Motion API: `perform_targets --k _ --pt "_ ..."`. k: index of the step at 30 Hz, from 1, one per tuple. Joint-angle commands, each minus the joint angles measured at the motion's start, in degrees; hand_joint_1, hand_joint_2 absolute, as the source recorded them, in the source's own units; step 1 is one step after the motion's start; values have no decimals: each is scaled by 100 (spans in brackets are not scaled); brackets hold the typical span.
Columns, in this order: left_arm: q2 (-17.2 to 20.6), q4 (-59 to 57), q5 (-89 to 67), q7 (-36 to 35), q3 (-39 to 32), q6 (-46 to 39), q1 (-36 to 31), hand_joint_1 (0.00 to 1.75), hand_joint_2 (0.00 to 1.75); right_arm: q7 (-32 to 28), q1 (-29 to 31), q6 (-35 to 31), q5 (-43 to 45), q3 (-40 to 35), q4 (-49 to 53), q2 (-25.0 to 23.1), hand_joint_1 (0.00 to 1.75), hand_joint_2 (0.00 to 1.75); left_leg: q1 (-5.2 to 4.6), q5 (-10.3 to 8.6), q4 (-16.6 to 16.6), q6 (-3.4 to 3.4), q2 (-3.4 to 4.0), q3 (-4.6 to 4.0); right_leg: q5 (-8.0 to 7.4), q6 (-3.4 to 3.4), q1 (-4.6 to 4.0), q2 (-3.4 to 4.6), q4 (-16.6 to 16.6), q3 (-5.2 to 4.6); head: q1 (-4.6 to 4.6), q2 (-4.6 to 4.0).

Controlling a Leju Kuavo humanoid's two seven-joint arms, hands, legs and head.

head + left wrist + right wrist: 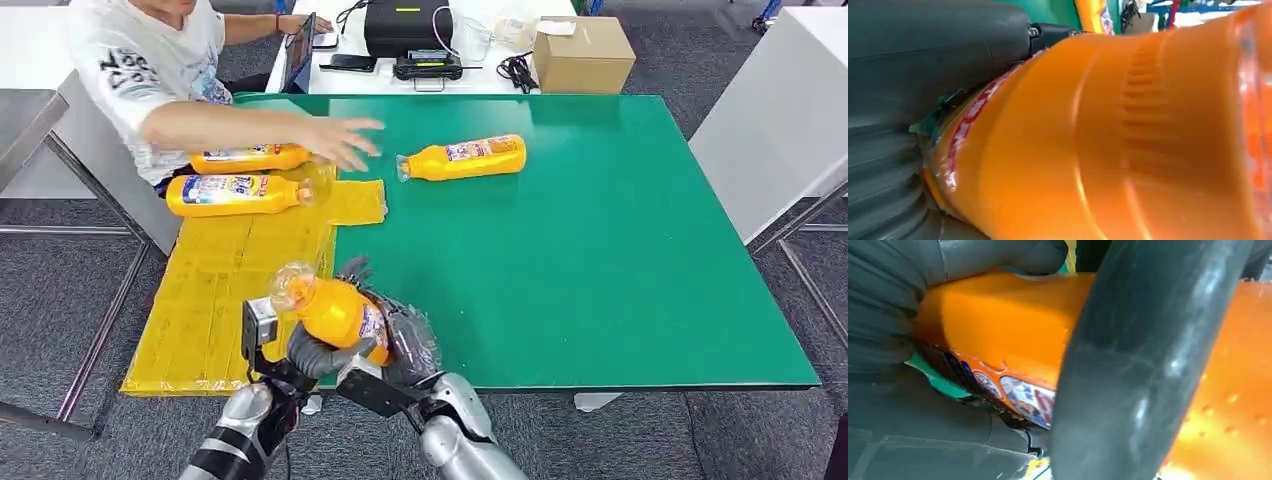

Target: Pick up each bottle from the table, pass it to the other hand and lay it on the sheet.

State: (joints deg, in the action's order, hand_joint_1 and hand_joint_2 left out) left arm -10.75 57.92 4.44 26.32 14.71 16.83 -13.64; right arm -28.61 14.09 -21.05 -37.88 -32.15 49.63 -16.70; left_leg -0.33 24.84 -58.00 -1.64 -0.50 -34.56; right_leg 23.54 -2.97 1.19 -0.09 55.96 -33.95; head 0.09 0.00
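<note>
The orange bottle [335, 312] is held by both hands at the near table [600, 250] edge: left hand [300, 355] fingers [1148, 365] are wrapped around its body, right hand [405, 345] fingers [352, 268] are closed behind it.

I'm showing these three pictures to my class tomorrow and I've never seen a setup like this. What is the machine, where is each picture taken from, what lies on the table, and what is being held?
It is a humanoid robot with two silver arms. The wide picture is from a camera high on its body, looking down at a green table. The two close-ups come from cameras at its wrists.

Both the left robot hand and the right robot hand hold one orange bottle; it looks like a handover.

Two more bottles lie on a yellow sheet, and one bottle lies on the green surface. A seated person's hand reaches over the table.
</note>
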Motion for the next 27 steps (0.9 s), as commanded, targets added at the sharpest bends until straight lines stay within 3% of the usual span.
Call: perform_targets --k 1,2,3,17,18,19,20,21,27 --pt "-118 -352 28 74 -26 -279 -360 0 175 38 225 152 7 -606 -1211 -77 175 175 7 4 3 8 -9 16 6 10 -8 -12 -7 22 0 0" --pt "-127 -325 31 110 -50 -309 -341 17 175 53 226 153 21 -597 -1223 -70 175 175 7 3 2 6 -10 11 4 8 -8 -11 -6 17 2 0" --pt "-140 -293 43 151 -82 -332 -321 175 175 53 228 142 37 -588 -1220 -62 175 175 12 8 1 11 -11 24 10 14 -13 -15 -8 32 0 0" --pt "-199 -81 155 217 -190 -360 -280 175 175 99 254 79 57 -556 -1147 -47 175 175 13 8 -3 11 -19 21 12 14 -14 -23 -7 31 0 0" --pt "-189 -39 159 210 -188 -387 -273 175 175 117 255 60 61 -541 -1128 -45 133 175 10 3 -1 7 -16 10 6 9 -11 -19 -6 17 2 0" --pt "-183 -22 158 210 -193 -395 -275 175 175 129 255 45 63 -533 -1117 -49 73 175 12 7 -4 9 -19 16 11 13 -13 -23 -4 24 0 0" --pt "-192 37 198 185 -239 -445 -258 175 175 183 241 -102 42 -488 -1046 -44 0 175 16 11 -6 12 -20 25 16 17 -17 -25 -4 35 0 0" --pt "-186 67 202 179 -258 -473 -253 175 175 206 250 -81 45 -487 -1026 -44 0 0 17 13 -6 13 -19 27 17 18 -18 -24 -3 37 2 0" --pt "-174 86 212 165 -287 -502 -253 175 175 222 270 -60 49 -479 -971 -30 0 0 8 3 -1 8 -14 9 6 10 -9 -17 -4 14 2 0"
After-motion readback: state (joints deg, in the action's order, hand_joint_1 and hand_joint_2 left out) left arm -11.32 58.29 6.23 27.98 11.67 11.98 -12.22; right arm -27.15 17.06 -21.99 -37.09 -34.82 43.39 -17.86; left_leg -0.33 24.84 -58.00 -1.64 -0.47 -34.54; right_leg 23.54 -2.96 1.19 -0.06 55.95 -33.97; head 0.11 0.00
